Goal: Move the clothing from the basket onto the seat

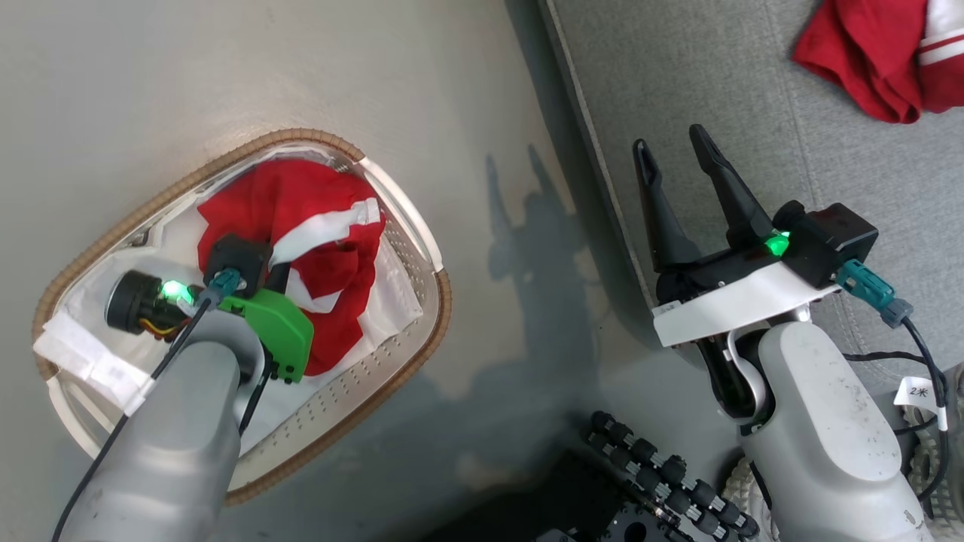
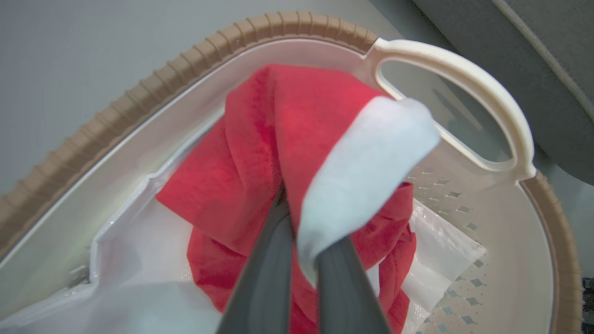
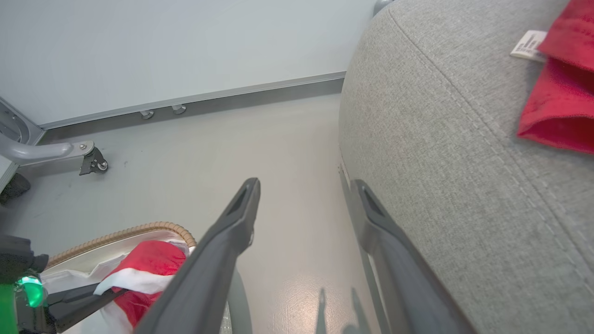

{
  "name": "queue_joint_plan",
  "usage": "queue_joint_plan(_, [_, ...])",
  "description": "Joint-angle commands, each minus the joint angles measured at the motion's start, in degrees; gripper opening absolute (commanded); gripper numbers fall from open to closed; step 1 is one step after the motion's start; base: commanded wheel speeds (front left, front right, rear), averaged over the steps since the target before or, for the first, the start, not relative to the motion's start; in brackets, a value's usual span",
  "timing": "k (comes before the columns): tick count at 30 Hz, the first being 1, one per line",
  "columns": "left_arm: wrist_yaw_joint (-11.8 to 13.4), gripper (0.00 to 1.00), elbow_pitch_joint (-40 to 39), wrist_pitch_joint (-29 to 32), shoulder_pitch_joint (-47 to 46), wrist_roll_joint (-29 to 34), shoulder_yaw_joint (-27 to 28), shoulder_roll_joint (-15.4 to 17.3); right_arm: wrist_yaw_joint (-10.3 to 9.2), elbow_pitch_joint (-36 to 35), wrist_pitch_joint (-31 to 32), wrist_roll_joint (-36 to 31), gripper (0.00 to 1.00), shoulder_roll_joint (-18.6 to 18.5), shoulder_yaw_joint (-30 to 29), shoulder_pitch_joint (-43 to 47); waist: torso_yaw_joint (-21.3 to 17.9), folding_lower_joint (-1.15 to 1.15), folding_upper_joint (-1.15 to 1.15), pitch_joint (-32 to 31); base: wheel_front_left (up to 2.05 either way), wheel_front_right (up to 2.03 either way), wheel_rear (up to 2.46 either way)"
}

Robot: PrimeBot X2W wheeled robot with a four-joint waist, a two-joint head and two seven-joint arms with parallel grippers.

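Closest in, a white cable tag [image 1: 919, 391] by the right forearm reads "2米". The left forearm leaves most of the left hand [image 2: 297, 232] visible from above. From the wrist, its two dark fingers [image 2: 274, 278] are drawn together on a fold of the red garment [image 2: 260, 139], their tips buried in the cloth under its white band. That garment sits bunched inside the basket [image 2: 139, 93] on the floor [image 1: 151, 75], with a white lining [image 2: 139, 241] under it. Its lower folds are hidden behind the fingers. The right hand [image 1: 670, 143] hangs open with a clear gap between its fingers, holding and touching nothing, above the near edge of the grey seat [image 1: 715, 75]. Farther back on the seat lies the second red garment [image 1: 874, 53], cut off by the picture's edge. Its small white tag [image 3: 529, 45] carries print too small to read.
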Motion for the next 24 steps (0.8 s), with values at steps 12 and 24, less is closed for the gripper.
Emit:
queue_joint_plan(12, [-0.18,0.00,-5.54,-0.04,9.07,-4.82,0.30,-0.93,-0.04,3.47,-0.13,-1.93,1.00,-0.13,0.25,2.24,2.41,-0.01,0.00,-11.73,0.00,0.00,0.00])
queue_joint_plan(24, [-0.18,0.00,-14.48,-0.04,18.55,-5.52,3.02,-3.84,-0.04,7.01,-0.13,-5.54,1.00,-0.14,-1.47,8.03,10.08,-0.01,0.00,-24.59,0.00,0.00,0.00])
